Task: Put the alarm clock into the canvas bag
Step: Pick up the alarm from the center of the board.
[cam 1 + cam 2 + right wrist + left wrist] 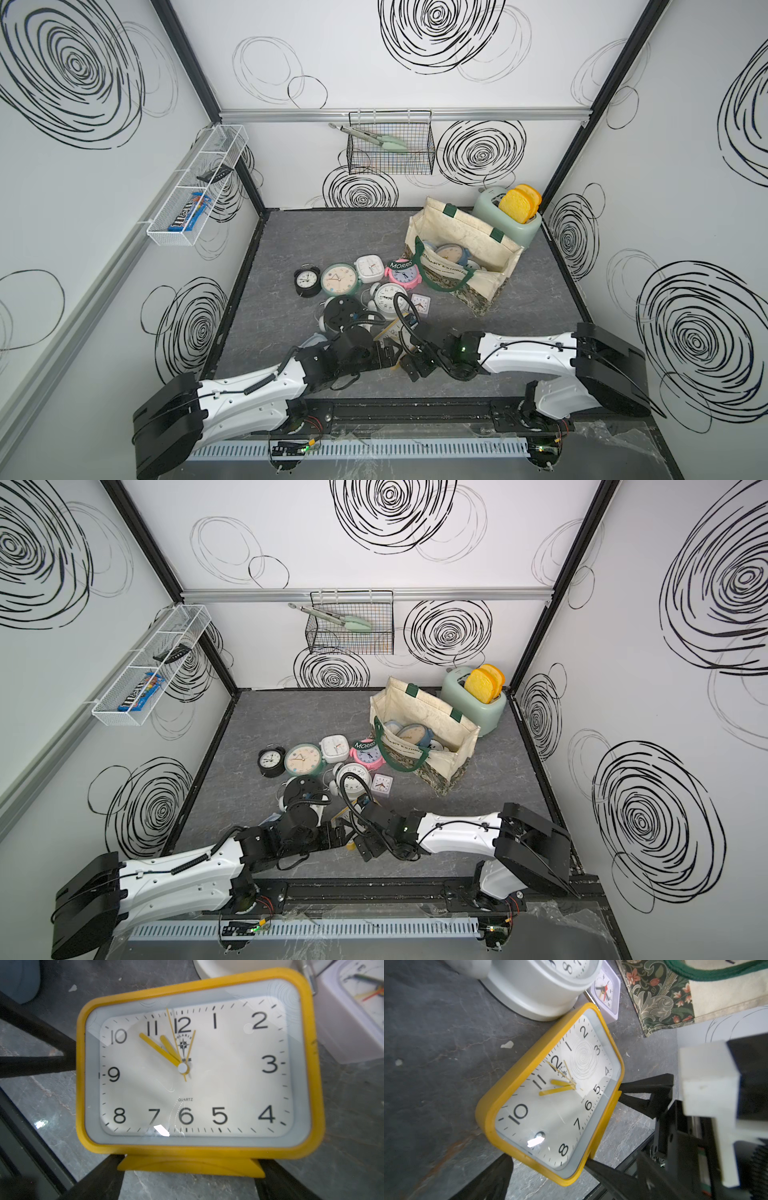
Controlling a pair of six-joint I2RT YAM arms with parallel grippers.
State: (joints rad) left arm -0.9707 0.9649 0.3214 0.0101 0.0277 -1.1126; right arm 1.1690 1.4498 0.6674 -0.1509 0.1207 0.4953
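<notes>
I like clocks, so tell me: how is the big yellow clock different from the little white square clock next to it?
The yellow clock has a yellow frame; the little white clock has a white case. The yellow clock is much bigger than the little white clock. The yellow clock's hands are yellow, while the little white clock has a red hand. Both have white faces, black numbers and rounded corners.
</notes>
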